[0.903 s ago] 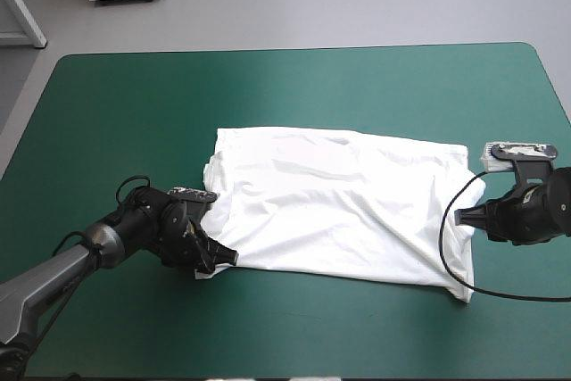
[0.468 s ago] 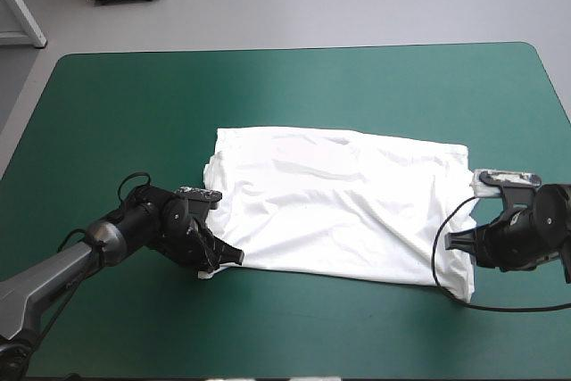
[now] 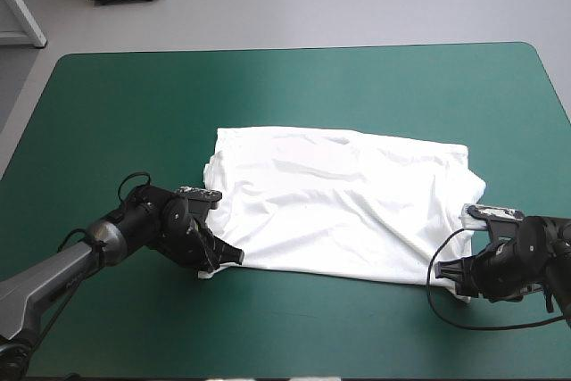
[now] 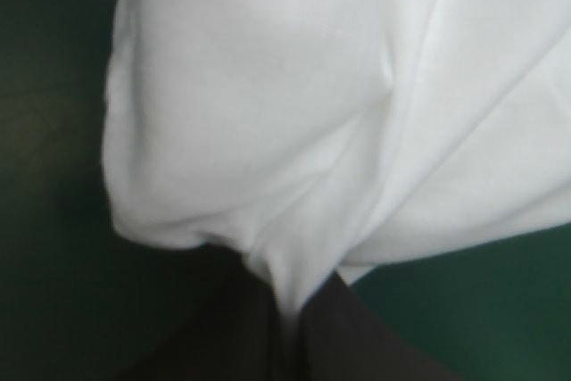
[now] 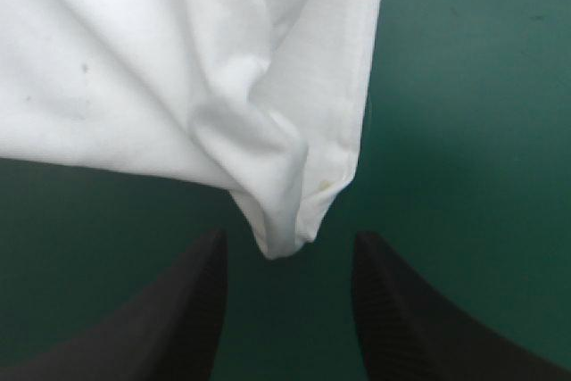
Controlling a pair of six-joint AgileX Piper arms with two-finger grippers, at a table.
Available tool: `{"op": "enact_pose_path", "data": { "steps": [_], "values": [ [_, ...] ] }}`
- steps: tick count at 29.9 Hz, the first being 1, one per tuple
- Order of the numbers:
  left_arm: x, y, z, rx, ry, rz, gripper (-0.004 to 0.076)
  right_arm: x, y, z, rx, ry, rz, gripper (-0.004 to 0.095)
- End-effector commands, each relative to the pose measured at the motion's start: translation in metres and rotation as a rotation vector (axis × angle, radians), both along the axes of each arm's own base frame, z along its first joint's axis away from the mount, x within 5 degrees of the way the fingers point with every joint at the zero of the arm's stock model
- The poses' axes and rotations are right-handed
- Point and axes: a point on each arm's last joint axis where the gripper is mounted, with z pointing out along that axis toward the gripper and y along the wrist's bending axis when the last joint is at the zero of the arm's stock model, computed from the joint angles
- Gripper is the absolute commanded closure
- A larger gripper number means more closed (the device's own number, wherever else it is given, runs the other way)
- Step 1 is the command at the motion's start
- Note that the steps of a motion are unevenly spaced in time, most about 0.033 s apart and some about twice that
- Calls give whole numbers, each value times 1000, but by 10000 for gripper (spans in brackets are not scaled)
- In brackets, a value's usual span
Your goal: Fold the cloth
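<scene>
My left claw [image 4: 290,310] pinches the T-shirt [image 3: 339,207]; my right claw [image 5: 290,238] gapes at its corner, perhaps too shallow, so it may slip.

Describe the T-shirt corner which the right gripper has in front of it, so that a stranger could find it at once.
On the teal-green table lies one white T-shirt, spread flat. Follow its near edge to the right end: that corner points into the gap of the open right gripper. Unlike the left corner, pinched in the shut left gripper, it lies free.
</scene>
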Motion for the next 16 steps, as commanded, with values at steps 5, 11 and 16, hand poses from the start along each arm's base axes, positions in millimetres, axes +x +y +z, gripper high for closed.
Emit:
{"op": "enact_pose_path", "data": {
  "steps": [5,11,16],
  "values": [
    [4,-3,-9,-6,-27,-2,746,17,-1,-10,-7,-31,1,476],
    [4,-3,-9,-6,-27,1,746,28,-4,-27,-42,43,19,477],
    [5,-4,-9,-7,-29,1,746,34,-4,-36,-41,64,17,577]
  ]
}}
